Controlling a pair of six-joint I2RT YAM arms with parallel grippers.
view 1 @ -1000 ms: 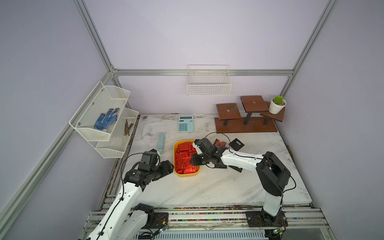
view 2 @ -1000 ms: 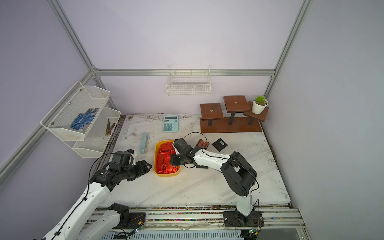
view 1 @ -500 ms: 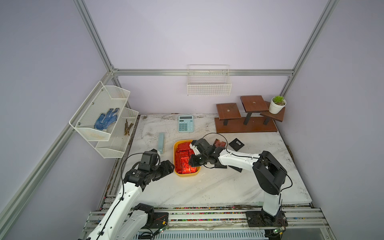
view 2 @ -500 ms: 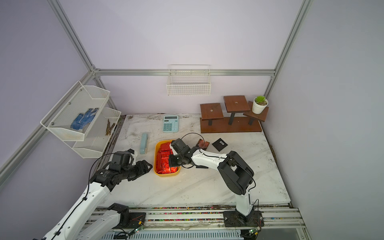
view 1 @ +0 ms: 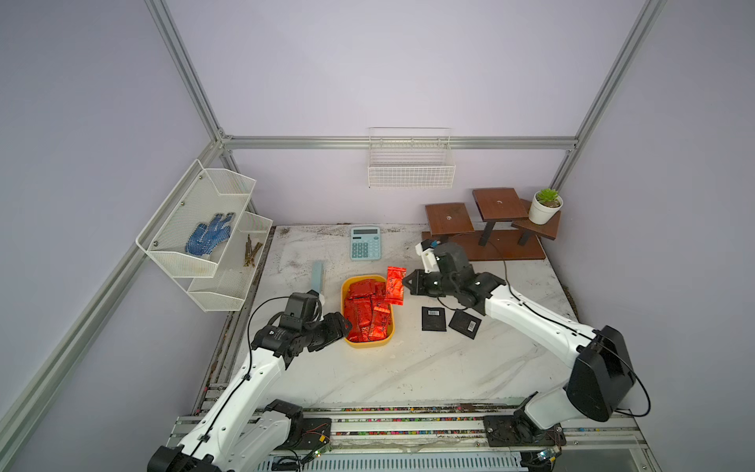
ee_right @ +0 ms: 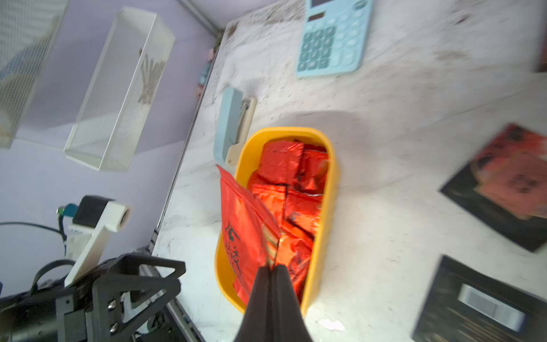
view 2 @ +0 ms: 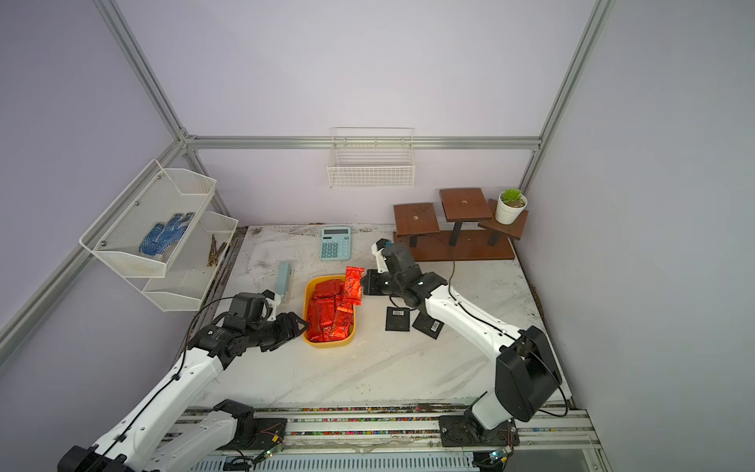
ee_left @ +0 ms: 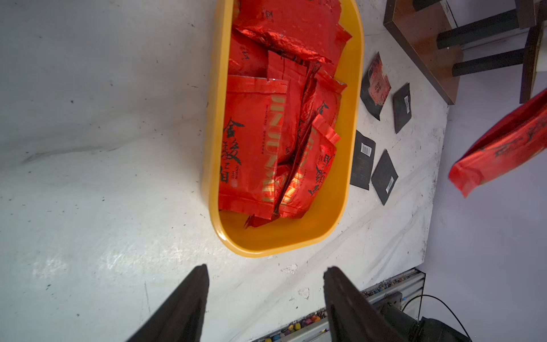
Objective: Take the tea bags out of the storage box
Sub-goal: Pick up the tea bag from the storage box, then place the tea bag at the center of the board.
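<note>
Gripping only the thin edge of one red sachet point(view 1: 395, 285), the right gripper point(ee_right: 270, 268), clamped tight, could let the slick foil slip and fall into the yellow box point(view 1: 367, 344) just beneath it. That arm reaches low toward the box, wrist roughly level. The left gripper point(ee_left: 265, 272) hovers empty and partly open beside the box's near end. Most red sachets point(ee_left: 260, 142) lie inside the box, and a few black sachets point(view 1: 433, 318) rest beside it.
</note>
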